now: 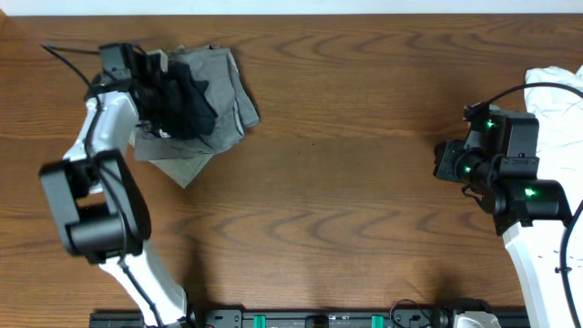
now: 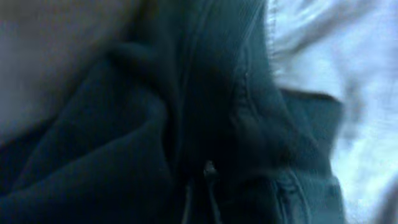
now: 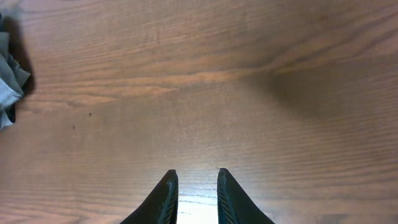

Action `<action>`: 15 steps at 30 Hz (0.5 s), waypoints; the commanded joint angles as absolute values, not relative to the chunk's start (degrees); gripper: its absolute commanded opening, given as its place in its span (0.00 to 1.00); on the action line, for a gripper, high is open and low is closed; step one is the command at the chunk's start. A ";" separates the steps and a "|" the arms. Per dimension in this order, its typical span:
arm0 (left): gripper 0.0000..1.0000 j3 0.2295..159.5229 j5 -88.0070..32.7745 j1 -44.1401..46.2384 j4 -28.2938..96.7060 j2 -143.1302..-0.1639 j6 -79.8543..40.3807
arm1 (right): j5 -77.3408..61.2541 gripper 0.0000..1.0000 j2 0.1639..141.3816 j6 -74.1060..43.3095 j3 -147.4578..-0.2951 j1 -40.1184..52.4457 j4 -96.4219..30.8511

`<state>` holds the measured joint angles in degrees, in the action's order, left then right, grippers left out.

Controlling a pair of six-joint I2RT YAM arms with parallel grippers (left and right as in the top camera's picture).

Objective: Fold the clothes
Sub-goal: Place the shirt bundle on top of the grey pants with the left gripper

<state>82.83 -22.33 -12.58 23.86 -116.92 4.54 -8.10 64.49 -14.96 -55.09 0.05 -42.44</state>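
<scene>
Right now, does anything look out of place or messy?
Yes: the black T-shirt lies crumpled in a heap on the grey-green trousers, top left in the overhead view, not spread flat. Nothing looks spilled or damaged.

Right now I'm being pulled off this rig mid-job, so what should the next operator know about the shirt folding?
Left gripper: just above the black T-shirt near the table's far-left corner. Its jaws are nearly shut in front of the dark fabric, so a grip cannot be confirmed.
Right gripper: jaws slightly apart, empty, over bare table.
Things: the shirt lies bunched on top of the grey-green trousers; a white cloth is at the right edge.
Done: no fold visible.
Left: probably get the shirt clear and flat, then fold it.
</scene>
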 commanded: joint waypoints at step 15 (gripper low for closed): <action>0.64 84.53 -23.35 -13.50 43.57 -89.14 3.42 | -8.40 0.36 64.77 -14.48 -55.70 -0.36 -38.33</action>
<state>83.61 -23.44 -13.32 40.91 -97.19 3.20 -8.12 64.55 -15.46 -55.09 0.05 -39.24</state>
